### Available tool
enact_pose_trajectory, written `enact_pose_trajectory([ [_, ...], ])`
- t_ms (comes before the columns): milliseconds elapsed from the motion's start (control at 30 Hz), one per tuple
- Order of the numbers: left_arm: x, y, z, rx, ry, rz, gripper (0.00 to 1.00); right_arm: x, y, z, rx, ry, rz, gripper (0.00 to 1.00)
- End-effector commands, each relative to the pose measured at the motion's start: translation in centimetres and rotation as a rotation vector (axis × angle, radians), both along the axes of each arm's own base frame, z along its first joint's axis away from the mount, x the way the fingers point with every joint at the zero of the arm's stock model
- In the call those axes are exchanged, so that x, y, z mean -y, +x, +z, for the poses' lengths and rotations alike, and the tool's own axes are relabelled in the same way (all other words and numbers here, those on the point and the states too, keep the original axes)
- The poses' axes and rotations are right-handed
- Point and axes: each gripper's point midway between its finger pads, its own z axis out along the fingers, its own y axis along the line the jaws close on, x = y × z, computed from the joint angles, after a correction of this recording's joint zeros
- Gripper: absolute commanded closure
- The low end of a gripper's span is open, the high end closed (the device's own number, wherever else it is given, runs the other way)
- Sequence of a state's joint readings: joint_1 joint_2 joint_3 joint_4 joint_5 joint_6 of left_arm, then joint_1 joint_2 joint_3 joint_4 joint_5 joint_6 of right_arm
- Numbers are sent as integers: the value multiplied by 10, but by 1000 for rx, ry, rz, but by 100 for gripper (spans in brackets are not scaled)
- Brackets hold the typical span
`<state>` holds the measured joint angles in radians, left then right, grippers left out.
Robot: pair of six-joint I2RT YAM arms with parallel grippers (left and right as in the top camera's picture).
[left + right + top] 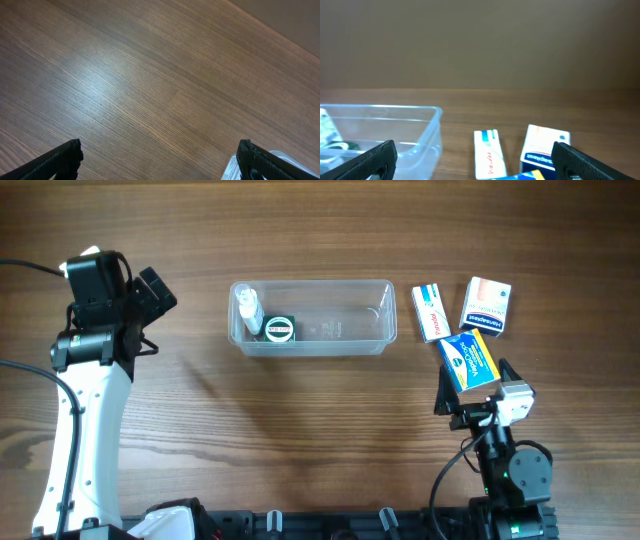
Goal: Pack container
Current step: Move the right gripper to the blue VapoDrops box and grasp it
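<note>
The container (345,284) lies lengthways at the far middle of the table (320,440), clear-walled and open on top. Only the overhead view looks down into it: a small white bottle (247,308) sits at its left end, with a round green-and-white tin (278,329) just beside the bottle. To the right of the container lie three boxes: a red-print box (431,311) nearest its end wall, a peach box (486,305) just past that, and a blue box (468,358) closer to the robot. The right gripper (472,377) is held well above the blue box, its fingers not around it. From overhead it is unclear whether they touch it. The right wrist view settles it: the fingers sit far apart at the bottom corners, only the top edge of the blue box shows between them, and open space lies to its left, so the claw is spread wide and grips nothing. That view also shows the container's right end from the side, beside the other two boxes. The left gripper (150,300) is well left of the container. Its jaws are hard to read from overhead. The left wrist view shows them splayed wide over bare wood. A pale sliver beside one finger is too small to name.
</note>
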<state>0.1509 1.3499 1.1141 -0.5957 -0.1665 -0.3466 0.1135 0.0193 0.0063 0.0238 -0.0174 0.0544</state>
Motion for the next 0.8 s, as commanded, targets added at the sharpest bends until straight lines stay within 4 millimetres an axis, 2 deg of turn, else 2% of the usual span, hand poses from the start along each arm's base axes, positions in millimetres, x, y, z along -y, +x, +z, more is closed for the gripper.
enact_pose_trajectory([
  [0,-2,1,9,24,1,5,0,-9,-4,1,-39,56,54,0],
  [100,-2,1,9,24,1,5,0,-4,-7,12,-88,69,25,0],
  [267,-2,1,9,24,1,5,0,17,-11,53,-194,28,-97,0],
  [400,-2,1,9,24,1,5,0,16,0,73,-361,-62,-91,0],
  [500,-2,1,9,24,1,5,0,15,13,70,-511,-138,-74,0],
  [633,-2,1,9,24,1,5,0,20,38,46,-753,-200,-32,0],
  [767,-2,1,9,24,1,5,0,18,62,24,-885,-42,99,0],
])
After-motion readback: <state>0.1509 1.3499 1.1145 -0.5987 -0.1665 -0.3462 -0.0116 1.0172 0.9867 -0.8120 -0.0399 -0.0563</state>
